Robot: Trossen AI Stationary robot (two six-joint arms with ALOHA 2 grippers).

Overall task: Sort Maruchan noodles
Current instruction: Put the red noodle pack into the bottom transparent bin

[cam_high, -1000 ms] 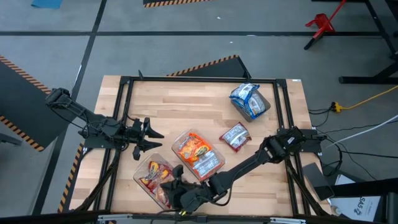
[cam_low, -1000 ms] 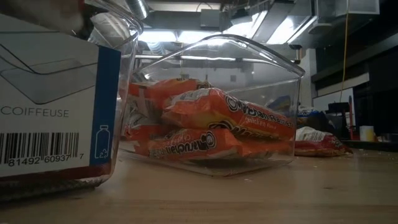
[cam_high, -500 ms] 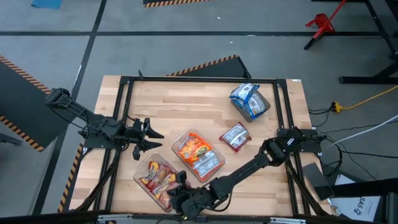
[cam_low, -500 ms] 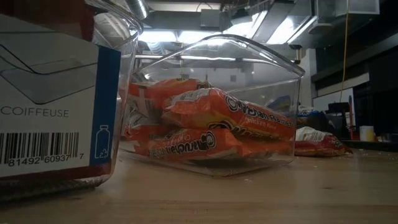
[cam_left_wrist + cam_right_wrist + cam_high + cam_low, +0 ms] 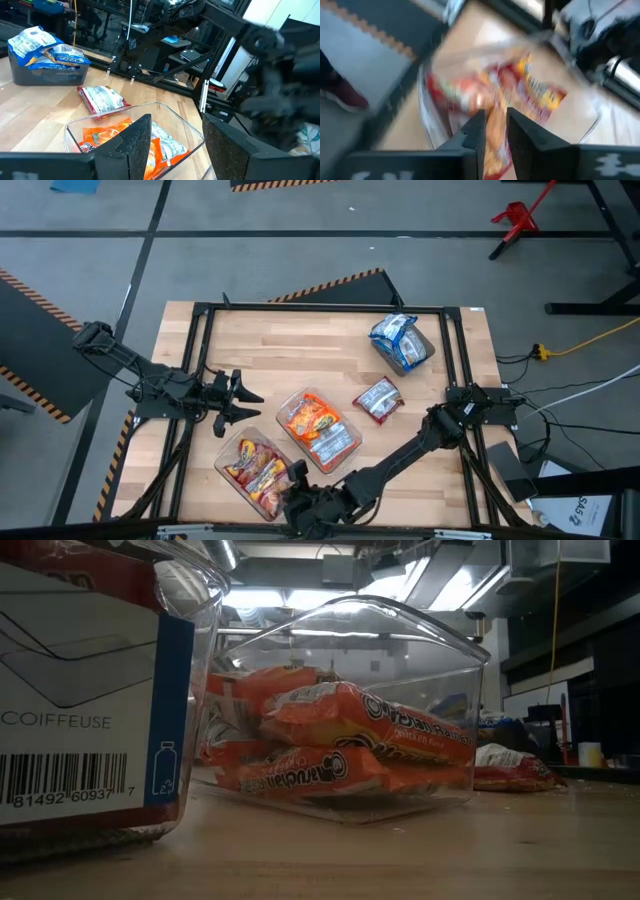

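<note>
Right hand (image 5: 300,498) over near counter (image 5: 290,350) edge beside tub of red noodles (image 5: 255,468), fingers slightly parted, gripping nothing. Left hand (image 5: 243,395) waits released at left. Orange packets (image 5: 318,427) in middle tub, blue packets (image 5: 398,338) in grey tub, maroon packet (image 5: 378,399) loose between.

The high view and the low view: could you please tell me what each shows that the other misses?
Only the high view shows the left gripper waiting open at the table's left, the right gripper over the tub of red packets, and the blue packets in the dark tub. Only the low view shows the barcode label. Both show the tub of orange packets and the loose red packet.
</note>
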